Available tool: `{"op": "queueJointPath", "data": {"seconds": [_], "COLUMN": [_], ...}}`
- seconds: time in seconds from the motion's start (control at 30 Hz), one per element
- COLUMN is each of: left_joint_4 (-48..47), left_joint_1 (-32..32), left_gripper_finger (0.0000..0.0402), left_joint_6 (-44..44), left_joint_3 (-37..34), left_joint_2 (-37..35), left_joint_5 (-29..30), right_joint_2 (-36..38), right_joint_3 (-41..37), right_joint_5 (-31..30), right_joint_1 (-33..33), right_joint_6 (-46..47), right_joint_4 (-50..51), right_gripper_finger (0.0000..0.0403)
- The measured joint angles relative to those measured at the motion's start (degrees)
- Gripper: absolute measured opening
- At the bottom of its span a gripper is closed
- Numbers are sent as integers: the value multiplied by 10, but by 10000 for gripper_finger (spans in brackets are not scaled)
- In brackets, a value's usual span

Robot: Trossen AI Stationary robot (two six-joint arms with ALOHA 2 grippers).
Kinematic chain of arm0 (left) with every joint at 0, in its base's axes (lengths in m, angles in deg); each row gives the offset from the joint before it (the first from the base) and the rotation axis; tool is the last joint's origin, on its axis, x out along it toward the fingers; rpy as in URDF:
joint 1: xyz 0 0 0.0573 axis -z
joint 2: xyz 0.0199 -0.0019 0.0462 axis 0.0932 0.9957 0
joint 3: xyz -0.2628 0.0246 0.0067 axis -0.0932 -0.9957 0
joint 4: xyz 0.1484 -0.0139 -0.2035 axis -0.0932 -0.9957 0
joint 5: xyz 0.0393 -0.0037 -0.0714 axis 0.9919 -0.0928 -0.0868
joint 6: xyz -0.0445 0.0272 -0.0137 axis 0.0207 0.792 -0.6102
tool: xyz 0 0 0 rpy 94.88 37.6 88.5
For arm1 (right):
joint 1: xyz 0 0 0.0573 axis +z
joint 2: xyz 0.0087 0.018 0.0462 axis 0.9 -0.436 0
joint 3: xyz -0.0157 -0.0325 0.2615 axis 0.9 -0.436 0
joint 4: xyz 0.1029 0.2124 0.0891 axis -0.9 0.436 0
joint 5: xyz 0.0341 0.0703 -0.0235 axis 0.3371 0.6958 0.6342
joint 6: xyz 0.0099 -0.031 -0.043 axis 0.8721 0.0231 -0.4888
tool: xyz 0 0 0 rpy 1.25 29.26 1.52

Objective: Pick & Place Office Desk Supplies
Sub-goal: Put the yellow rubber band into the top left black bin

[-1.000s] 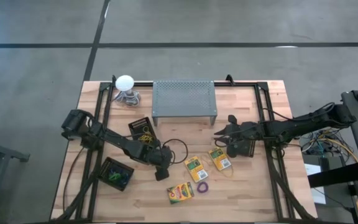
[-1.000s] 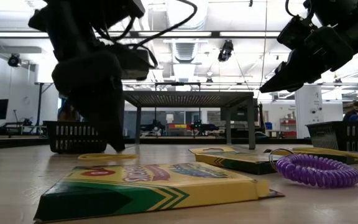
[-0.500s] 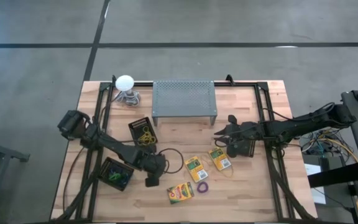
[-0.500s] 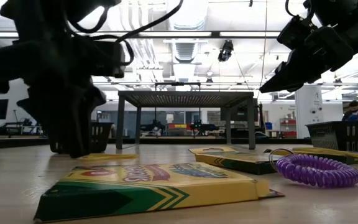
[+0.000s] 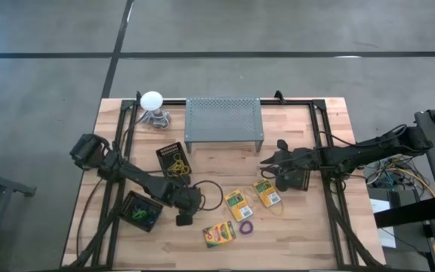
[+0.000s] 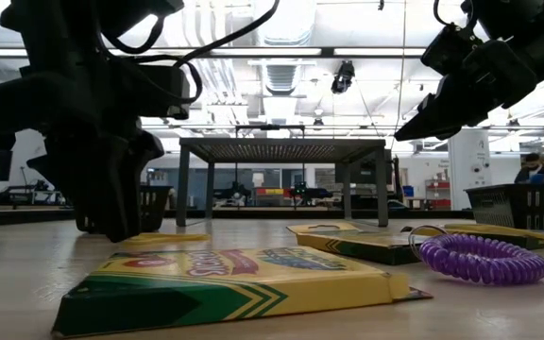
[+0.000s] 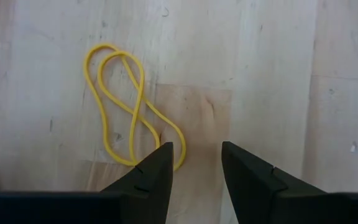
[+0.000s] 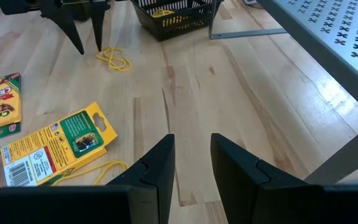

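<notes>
A yellow rubber band (image 7: pixel 126 106) lies flat on the wooden table in a twisted double loop. My left gripper (image 7: pixel 194 155) hangs open over it, pointing steeply down. Its fingers stand just past the band's near end, and the gap holds only bare wood. The same gripper (image 5: pixel 182 221) is near the table's front left. Two crayon boxes (image 5: pixel 238 204) (image 5: pixel 266 193) and a third (image 5: pixel 219 234) lie flat near the middle front, beside a purple loop (image 5: pixel 245 227). My right gripper (image 5: pixel 266 160) hovers open above the table's middle, holding nothing.
A black basket with yellow bands (image 5: pixel 172 159) and another with green loops (image 5: pixel 140 210) stand at the left. A third basket (image 5: pixel 299 180) sits under my right arm. The grey perforated stand (image 5: pixel 224 121) and a white ball-topped object (image 5: pixel 152 100) stand at the far edge.
My left gripper has swung a little toward the table's left and near edge, rolling about its own axis, then held still over the rubber band. Its fingers have stayed apart. Nothing on the table has moved.
</notes>
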Motion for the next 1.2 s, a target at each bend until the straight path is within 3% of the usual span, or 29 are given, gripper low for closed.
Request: {"op": "queueJointPath", "data": {"seconds": [0.63, 0.8, 1.03, 1.2], "left_joint_4": [57, 57, 51, 51], "left_joint_1": [-4, -5, -7, -8], "left_gripper_finger": [136, 102, 17, 7], "left_joint_6": [-4, -4, -17, -35], "left_joint_3": [-37, -37, -37, -36], "left_joint_2": [-2, -2, -1, -1], "left_joint_5": [1, 2, 2, 9], "right_joint_2": [0, 0, 0, 0], "right_joint_3": [0, 0, 0, 0], "right_joint_5": [0, 0, 0, 0], "right_joint_1": [0, 0, 0, 0], "right_joint_6": [0, 0, 0, 0], "right_joint_4": [0, 0, 0, 0], "right_gripper_finger": [100, 100, 100, 100]}}
